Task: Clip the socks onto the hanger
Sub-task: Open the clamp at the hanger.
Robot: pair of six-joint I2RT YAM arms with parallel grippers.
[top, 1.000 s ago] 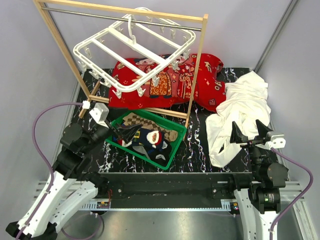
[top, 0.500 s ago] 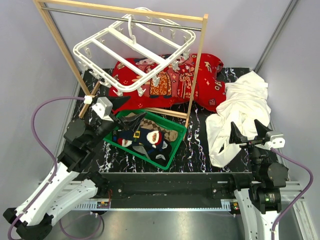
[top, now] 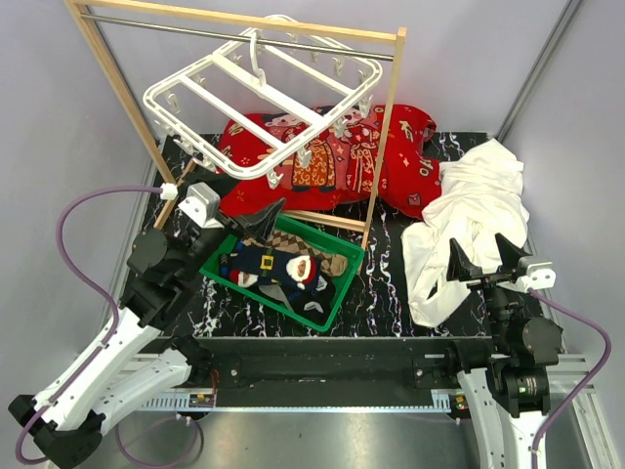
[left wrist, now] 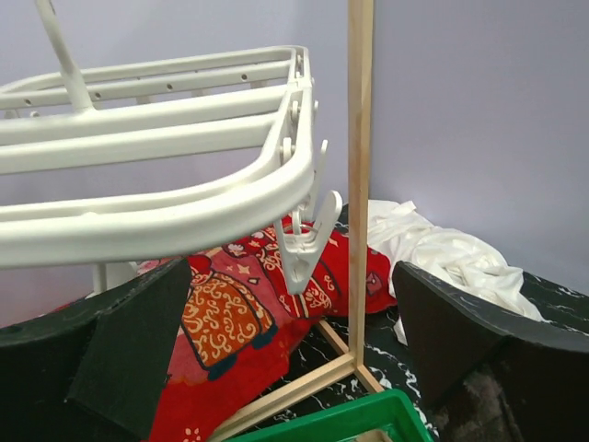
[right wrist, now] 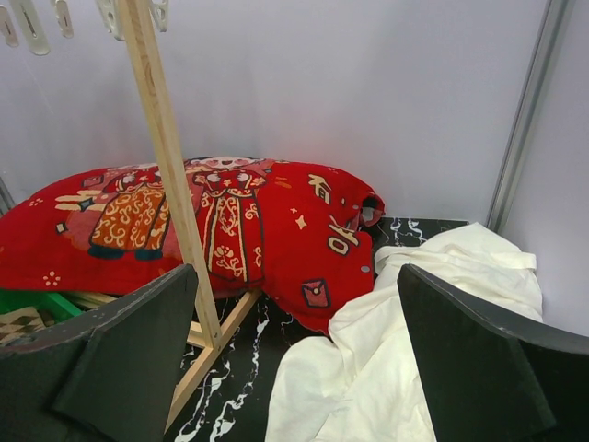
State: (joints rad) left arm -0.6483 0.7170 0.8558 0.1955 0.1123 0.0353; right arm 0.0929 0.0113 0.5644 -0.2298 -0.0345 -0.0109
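Bright, even light with soft shadows throughout; the wrist views show their own dark jaws slightly blurred up close.

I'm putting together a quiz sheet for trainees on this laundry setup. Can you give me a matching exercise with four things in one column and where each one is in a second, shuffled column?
Things
1. socks
2. hanger
3. white cloth
4. red printed cloth

Places
A. heaped on the right side of the table
B. hooked over the metal rod of the wooden rack
C. in the green basket
D. spread at the back of the table, under the hanger

Pairs: 1-C, 2-B, 3-A, 4-D
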